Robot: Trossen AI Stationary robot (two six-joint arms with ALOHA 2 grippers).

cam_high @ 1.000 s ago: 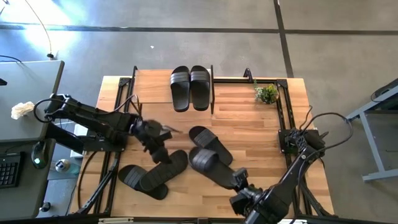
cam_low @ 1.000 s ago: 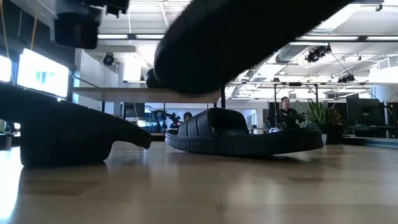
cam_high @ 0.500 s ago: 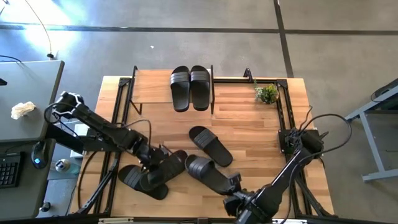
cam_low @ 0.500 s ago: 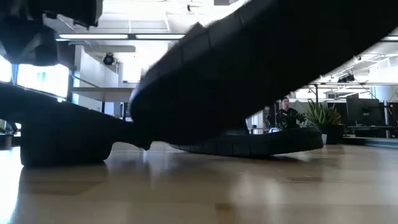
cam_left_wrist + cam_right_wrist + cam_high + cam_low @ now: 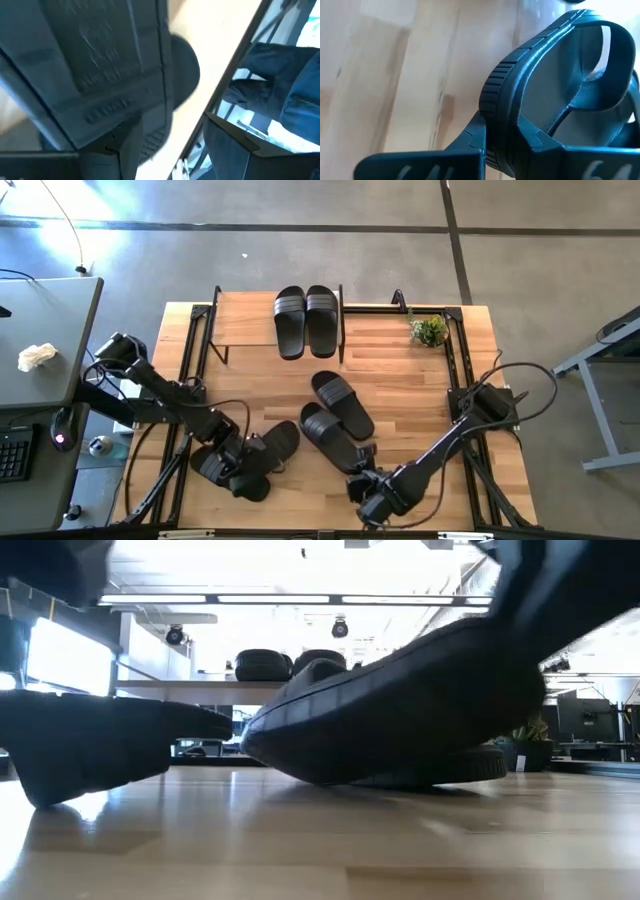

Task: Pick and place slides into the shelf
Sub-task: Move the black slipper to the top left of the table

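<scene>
Two black slides point(image 5: 305, 320) lie side by side on the shelf's light board point(image 5: 245, 320). One slide point(image 5: 343, 403) lies flat mid-table. My right gripper point(image 5: 362, 472) is shut on another slide point(image 5: 328, 432) just near of it. Two more slides point(image 5: 270, 448) point(image 5: 213, 468) lie crossed at the near left. My left gripper point(image 5: 248, 462) stands open low over them. One of these slides point(image 5: 110, 65) fills the left wrist view. Whether the left fingers touch it, I cannot tell. My right gripper pinches the slide's sole at the end away from the strap point(image 5: 501, 135), one finger point(image 5: 470, 147) on the underside and one point(image 5: 537, 147) on the footbed. The fingers slant down from the near right. The slide tilts, held end up, its strap end point(image 5: 270, 735) low at the tabletop.
A small green plant point(image 5: 429, 330) stands at the far right corner. Black frame rails point(image 5: 455, 360) run along the table's left and right sides. Bare wood lies between the shelf and the loose slides, and at the near right.
My right gripper has sunk toward the table and gone a little left with its slide, whose strap end now hangs low by the tabletop. My left gripper has gone from mid-table toward the near edge and down over the two crossed slides, tipping further downward.
</scene>
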